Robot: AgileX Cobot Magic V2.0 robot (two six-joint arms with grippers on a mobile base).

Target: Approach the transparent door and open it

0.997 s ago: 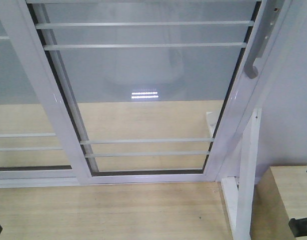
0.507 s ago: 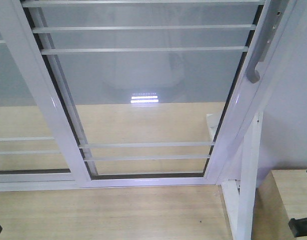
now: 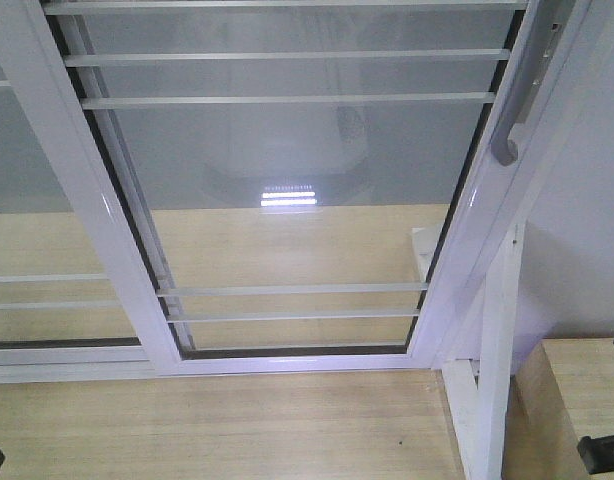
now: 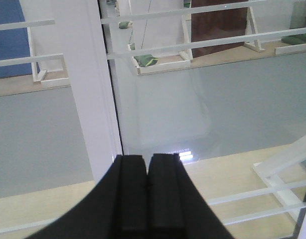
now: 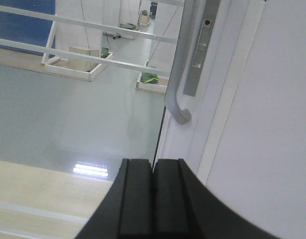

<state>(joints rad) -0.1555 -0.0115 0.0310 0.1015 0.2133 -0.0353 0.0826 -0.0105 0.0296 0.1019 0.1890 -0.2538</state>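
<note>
Nearer than a second ago, the door is being faced. Its handle, running 12 to 6, is being seen at 12 o'clock from the nearer right gripper. It and the left gripper are being held closed.

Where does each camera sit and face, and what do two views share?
Front-facing: high, looking down at the white-framed clear-glass sliding door; black robot parts at bottom corners.
Left wrist: behind the shut left gripper, facing its glass.
Right wrist: behind the shut right gripper, facing the curved grey metal pull handle.
Front-facing shares that handle.
</note>
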